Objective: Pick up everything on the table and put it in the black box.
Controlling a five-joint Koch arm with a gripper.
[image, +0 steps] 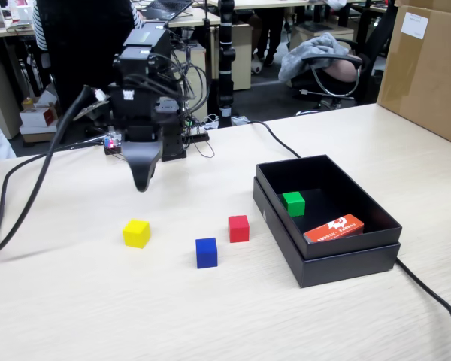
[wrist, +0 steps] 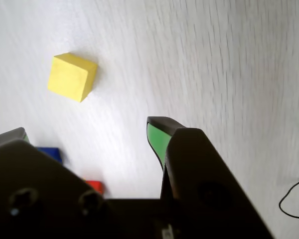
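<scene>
On the pale table [image: 98, 308] sit a yellow cube [image: 136, 233], a blue cube [image: 206, 253] and a red cube [image: 238, 228]. A green cube [image: 293, 203] lies inside the black box [image: 346, 259] at the right, beside an orange-red card pack [image: 334, 228]. My gripper [image: 143, 179] hangs above the table, behind and above the yellow cube. In the wrist view the gripper [wrist: 87, 132] is open with bare table between its green-padded fingers [wrist: 158, 137]. The yellow cube [wrist: 72, 76] lies ahead of it. The blue cube [wrist: 52, 153] and red cube [wrist: 94, 185] peek out by the gripper body.
A big brown carton [image: 428, 68] stands at the back right. A thick black cable [image: 30, 195] loops over the table's left part. Another cable [image: 436, 301] runs from behind the box to the front right. Desks, a chair and a person are behind the table.
</scene>
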